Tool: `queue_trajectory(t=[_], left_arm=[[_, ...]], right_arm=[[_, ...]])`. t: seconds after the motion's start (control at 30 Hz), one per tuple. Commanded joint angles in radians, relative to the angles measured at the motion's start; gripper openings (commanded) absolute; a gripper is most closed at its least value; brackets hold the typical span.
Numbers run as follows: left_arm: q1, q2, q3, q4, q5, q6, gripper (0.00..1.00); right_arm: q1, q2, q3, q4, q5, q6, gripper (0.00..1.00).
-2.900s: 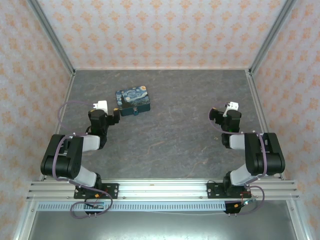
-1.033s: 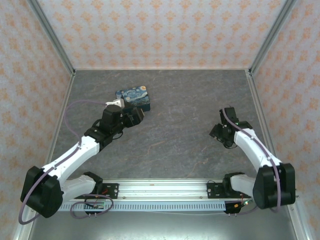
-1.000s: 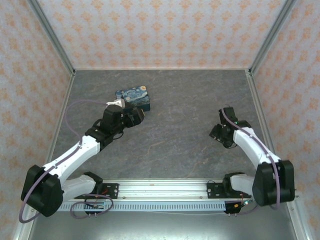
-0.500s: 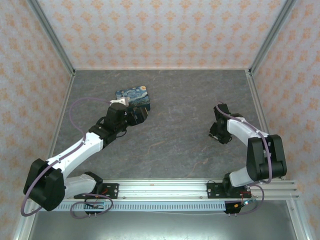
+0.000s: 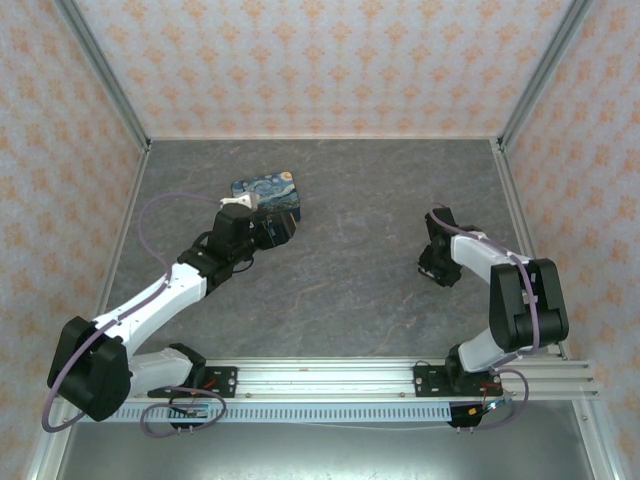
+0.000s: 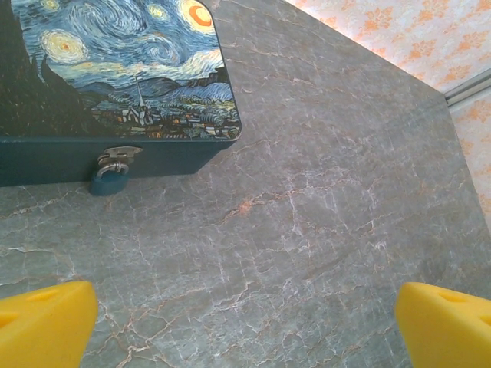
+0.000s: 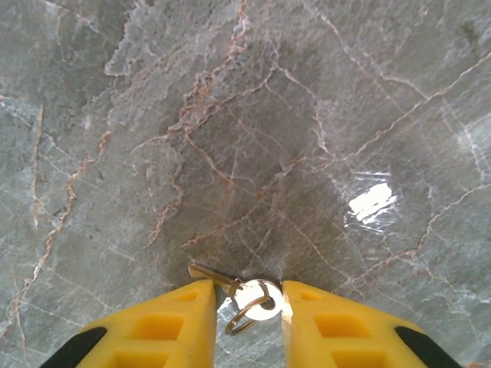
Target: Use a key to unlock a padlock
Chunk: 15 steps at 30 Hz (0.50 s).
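Where right jaws nearly meet, the key (image 7: 249,296) lies.

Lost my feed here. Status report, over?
Left gripper open, near box; padlock hanging on its clasp. Right gripper down on table, fingers flanking key, grip unconfirmed. No obstacles seen.

Bare desk (image 5: 350,200) spans the middle and right. At far left the printed box (image 5: 268,192) blocks passage; the stretch before its padlock (image 6: 111,178) is clear. Walls (image 5: 300,60) enclose three sides.
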Motion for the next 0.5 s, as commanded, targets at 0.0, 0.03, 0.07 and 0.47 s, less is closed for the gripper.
queue_trajectory(t=[0.0, 0.03, 0.07, 0.47], left_arm=[[-0.008, 0.001, 0.027, -0.018, -0.009, 0.004, 1.00], [-0.008, -0.001, 0.027, -0.020, -0.010, 0.006, 1.00], [-0.008, 0.000, 0.027, -0.022, -0.010, 0.007, 1.00], [-0.008, -0.002, 0.031, -0.031, -0.020, -0.007, 1.00]], right_arm=[[0.004, 0.015, -0.008, 0.019, 0.018, 0.023, 0.24], [0.004, 0.015, -0.015, 0.021, 0.015, 0.024, 0.23], [0.004, 0.012, -0.019, 0.022, 0.014, 0.025, 0.21], [0.004, -0.082, -0.068, 0.056, -0.018, 0.026, 0.00]])
